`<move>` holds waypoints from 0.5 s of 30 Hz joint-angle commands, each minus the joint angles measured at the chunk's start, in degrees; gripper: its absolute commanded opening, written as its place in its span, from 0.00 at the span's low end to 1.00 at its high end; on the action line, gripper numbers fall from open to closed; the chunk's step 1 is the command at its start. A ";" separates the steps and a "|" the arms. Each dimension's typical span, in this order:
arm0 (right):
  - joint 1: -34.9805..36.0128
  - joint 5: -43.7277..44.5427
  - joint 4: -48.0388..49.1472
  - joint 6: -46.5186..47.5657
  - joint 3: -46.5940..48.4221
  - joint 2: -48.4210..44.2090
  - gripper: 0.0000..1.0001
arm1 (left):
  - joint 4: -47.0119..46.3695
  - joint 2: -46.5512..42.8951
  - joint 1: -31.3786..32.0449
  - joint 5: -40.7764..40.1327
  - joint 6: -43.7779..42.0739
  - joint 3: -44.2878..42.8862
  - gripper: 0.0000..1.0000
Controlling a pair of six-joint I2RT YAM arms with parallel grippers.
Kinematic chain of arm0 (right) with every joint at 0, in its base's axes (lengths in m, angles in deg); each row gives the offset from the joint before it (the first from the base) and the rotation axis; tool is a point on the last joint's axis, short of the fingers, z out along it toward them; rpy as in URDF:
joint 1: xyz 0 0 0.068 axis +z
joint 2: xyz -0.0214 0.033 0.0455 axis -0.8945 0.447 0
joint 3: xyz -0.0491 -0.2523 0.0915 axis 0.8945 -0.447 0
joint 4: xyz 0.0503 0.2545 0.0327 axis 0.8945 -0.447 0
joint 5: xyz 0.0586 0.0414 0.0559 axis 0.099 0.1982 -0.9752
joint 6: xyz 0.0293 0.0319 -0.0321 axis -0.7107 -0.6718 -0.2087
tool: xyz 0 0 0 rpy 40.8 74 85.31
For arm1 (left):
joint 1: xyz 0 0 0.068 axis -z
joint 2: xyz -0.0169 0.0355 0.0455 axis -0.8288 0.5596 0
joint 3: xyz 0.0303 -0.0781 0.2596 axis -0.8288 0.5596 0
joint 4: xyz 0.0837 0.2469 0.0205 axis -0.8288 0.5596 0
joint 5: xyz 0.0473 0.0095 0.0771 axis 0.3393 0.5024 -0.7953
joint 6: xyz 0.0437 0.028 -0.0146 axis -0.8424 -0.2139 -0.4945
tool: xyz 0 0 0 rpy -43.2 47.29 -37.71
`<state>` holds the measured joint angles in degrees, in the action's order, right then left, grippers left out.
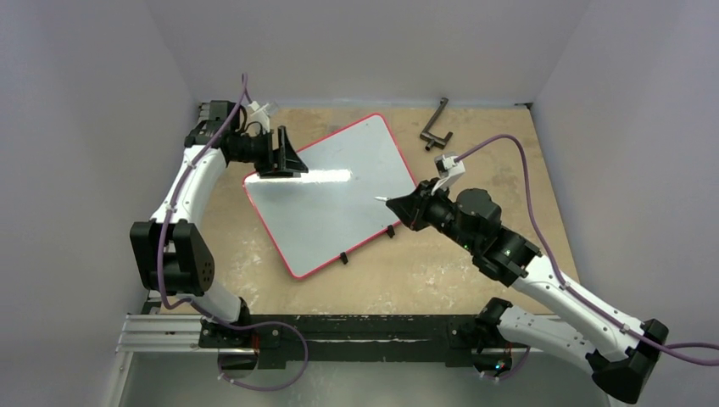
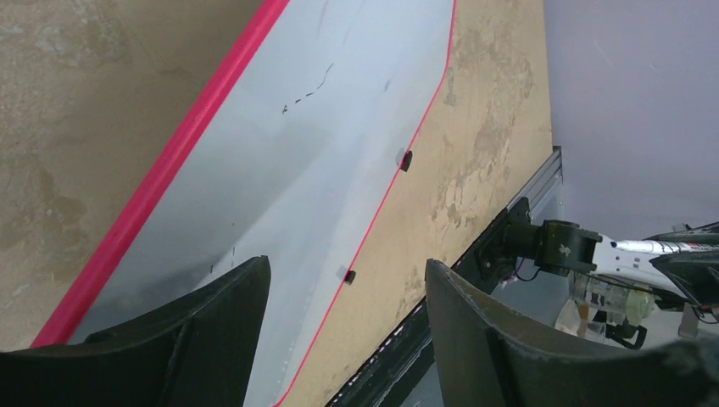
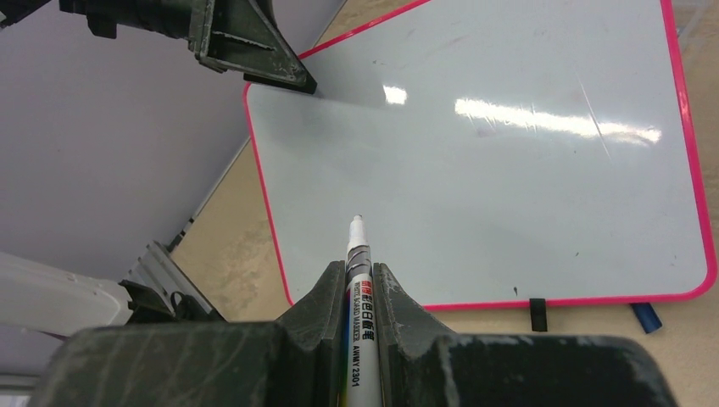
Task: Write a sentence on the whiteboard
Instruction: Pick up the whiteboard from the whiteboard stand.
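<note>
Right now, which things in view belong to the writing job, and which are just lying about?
For the job:
- whiteboard, no words on it
- marker, gripped in the right claw
- left claw, open at the whiteboard's corner

Lying about:
- bent black tool, beyond the whiteboard
- blue bit at the whiteboard's edge; I can't tell what it is

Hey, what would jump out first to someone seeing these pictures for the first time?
The large white rectangular whiteboard with a thin red rim lies askew mid-table, bare of words. The right gripper pinches a white marker pen, tip aimed at the board; the left gripper stands open over its far-left corner.
</note>
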<state>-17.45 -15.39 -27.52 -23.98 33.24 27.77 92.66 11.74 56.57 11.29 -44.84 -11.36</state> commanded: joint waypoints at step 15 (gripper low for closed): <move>-0.17 -4.10 3.64 2.34 0.92 -0.35 0.00 | 1.70 2.92 -0.60 -1.81 -1.33 -13.37 0.79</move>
<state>-17.45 -18.74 -26.69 -23.35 33.24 27.97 93.95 12.81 56.62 8.86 -45.65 -18.14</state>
